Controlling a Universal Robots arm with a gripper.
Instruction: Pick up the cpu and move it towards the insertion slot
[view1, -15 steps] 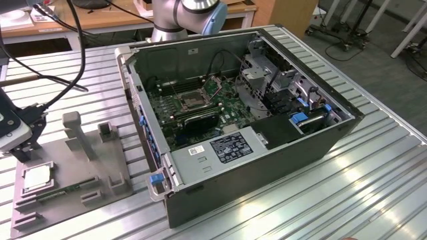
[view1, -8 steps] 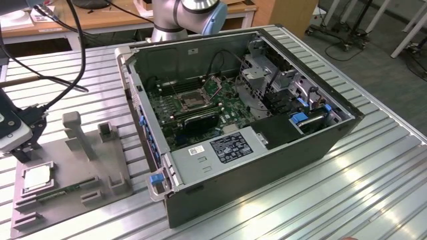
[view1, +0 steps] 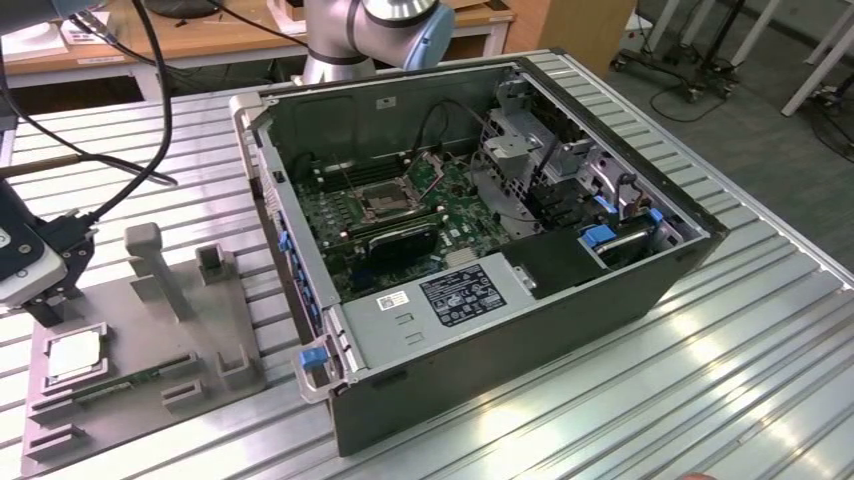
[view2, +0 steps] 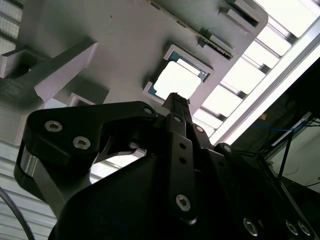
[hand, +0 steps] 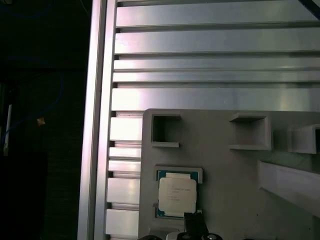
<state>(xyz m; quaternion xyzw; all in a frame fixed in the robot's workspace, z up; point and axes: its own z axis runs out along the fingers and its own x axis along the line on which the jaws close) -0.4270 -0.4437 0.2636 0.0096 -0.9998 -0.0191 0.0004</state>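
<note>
Grey plastic forms the holder (view1: 160, 345) lying on the slatted worktop (view1: 641, 400), nearest on the exterior view's left. The cpu (view1: 74, 355) sits flat in the holder's square recess, silvery top up. Just beyond it, at about 12 o'clock from the cpu in that view, the gripper (view1: 56, 288) hangs close over the holder. Its jaws are closed. At 3 o'clock from the holder stands the open computer case (view1: 534, 330). Farther in, on the green board, the insertion slot (view1: 380, 197) lies well apart from the cpu, at about 2 o'clock.
</note>
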